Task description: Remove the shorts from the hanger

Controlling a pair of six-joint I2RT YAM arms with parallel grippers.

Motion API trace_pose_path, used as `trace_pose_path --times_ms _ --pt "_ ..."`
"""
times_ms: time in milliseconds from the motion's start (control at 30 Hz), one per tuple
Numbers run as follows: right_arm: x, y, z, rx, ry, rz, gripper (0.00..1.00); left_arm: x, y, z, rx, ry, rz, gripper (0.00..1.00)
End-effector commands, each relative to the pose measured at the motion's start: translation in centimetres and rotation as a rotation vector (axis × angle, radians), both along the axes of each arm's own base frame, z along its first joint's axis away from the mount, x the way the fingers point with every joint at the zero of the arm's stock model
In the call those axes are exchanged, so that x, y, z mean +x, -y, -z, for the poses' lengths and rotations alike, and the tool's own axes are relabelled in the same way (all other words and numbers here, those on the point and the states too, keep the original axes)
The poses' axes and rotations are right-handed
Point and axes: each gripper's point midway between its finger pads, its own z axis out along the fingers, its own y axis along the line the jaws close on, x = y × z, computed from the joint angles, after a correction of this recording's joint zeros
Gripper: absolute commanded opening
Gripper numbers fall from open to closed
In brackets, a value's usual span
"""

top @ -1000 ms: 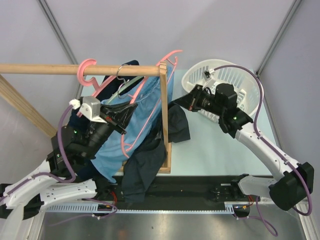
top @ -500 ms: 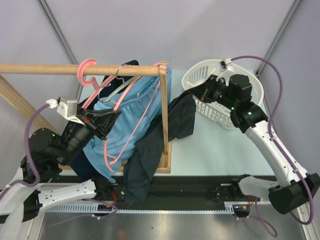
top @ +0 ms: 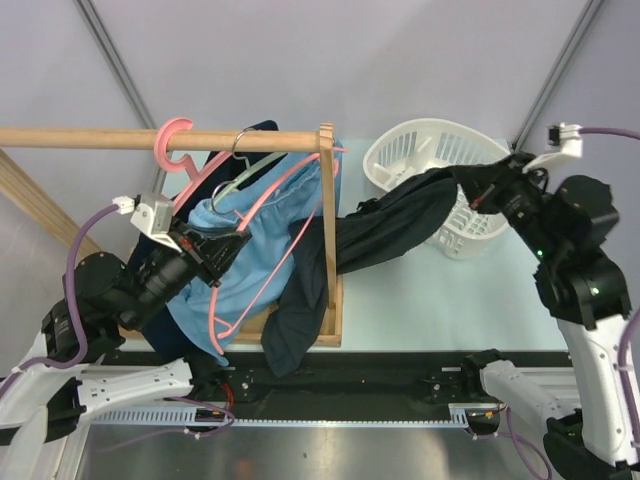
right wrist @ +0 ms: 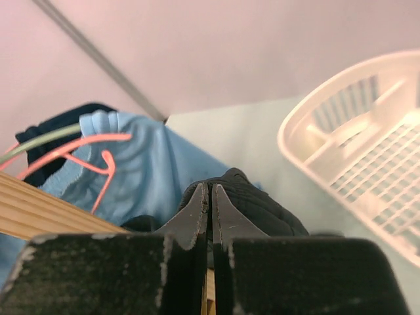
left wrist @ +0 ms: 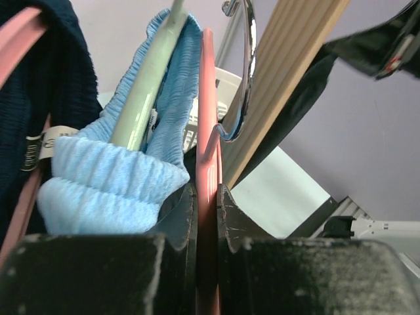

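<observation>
A dark charcoal pair of shorts [top: 385, 232] stretches from the wooden rack to my right gripper [top: 478, 192], which is shut on its waistband [right wrist: 262, 207] above the white basket. My left gripper [top: 228, 240] is shut on a pink hanger [left wrist: 207, 131], beside the rack's post. Light blue shorts [top: 235, 270] hang on a pale green hanger [left wrist: 147, 85] next to it. A navy pair [left wrist: 52, 98] hangs at the left on another pink hanger [top: 175, 150]. The charcoal shorts' lower end [top: 295, 335] still drapes over the rack's base.
A wooden rack with a horizontal rail [top: 120, 138], an upright post [top: 327, 200] and a base frame stands left of centre. A white laundry basket [top: 420, 150] sits at the back right on the pale green table [top: 430, 300].
My right gripper has pulled the charcoal shorts up and to the right, over the basket, stretching them taut. My left gripper has shifted slightly, still holding the pink hanger.
</observation>
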Motion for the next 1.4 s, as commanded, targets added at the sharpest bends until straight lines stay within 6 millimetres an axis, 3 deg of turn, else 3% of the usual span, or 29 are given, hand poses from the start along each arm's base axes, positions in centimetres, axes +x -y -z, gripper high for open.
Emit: trace_pose_path --times_ms 0,200,300,467,633,667,733,767,867,933,1067,1133,1233,1300,1333,1367 --pt "-2.9 4.2 -4.9 -0.031 0.134 0.166 0.0 -0.8 0.5 -0.5 -0.015 -0.017 0.049 0.0" --pt "-4.2 4.3 -7.2 -0.025 0.175 0.152 0.0 -1.0 0.6 0.0 -0.019 -0.043 0.056 0.0" --pt "-4.5 3.1 -8.2 -0.016 0.191 0.087 0.0 -1.0 0.9 0.2 -0.01 -0.051 0.065 0.0" --pt "-3.9 2.4 -9.1 -0.012 0.203 0.055 0.0 -0.9 1.0 0.2 -0.006 -0.057 0.063 0.0" --pt "-1.9 -1.5 -8.0 0.044 0.161 -0.119 0.0 -1.0 0.9 0.2 -0.012 -0.06 0.064 0.0" --pt "-1.4 -3.1 -6.3 0.056 0.115 -0.199 0.0 -1.0 0.9 0.2 -0.014 -0.06 0.064 0.0" --pt "-0.9 -4.9 -5.8 0.114 0.106 -0.28 0.0 -1.0 1.0 0.3 -0.012 -0.064 0.064 0.0" --pt "-1.0 -6.6 -4.2 0.112 0.067 -0.336 0.0 -1.0 1.1 0.4 -0.009 -0.068 0.065 0.0" --pt "0.4 -8.5 -1.1 0.028 0.008 -0.286 0.0 -1.0 1.2 0.4 -0.011 -0.071 0.07 0.0" --pt "0.3 -10.6 2.5 -0.054 -0.08 -0.296 0.0 -1.0 1.2 0.5 -0.008 -0.076 0.068 0.0" --pt "2.4 -9.0 10.0 -0.248 -0.232 -0.106 0.0 -1.2 1.1 0.6 -0.009 -0.079 0.074 0.0" --pt "2.2 -8.5 14.3 -0.327 -0.319 -0.088 0.0 -1.2 1.1 0.6 -0.006 -0.081 0.074 0.0" --pt "1.4 -7.5 19.0 -0.397 -0.412 -0.062 0.02 -1.3 0.9 0.8 -0.006 -0.082 0.074 0.01" --pt "0.5 -7.3 20.0 -0.399 -0.421 -0.076 0.07 -1.3 0.9 1.0 -0.004 -0.087 0.074 0.0" --pt "-0.1 -7.1 22.0 -0.418 -0.457 -0.087 0.09 -1.3 1.0 1.2 -0.001 -0.088 0.074 0.0" --pt "-0.7 -7.3 22.5 -0.412 -0.467 -0.117 0.11 -1.2 1.0 1.3 -0.001 -0.09 0.074 0.0"
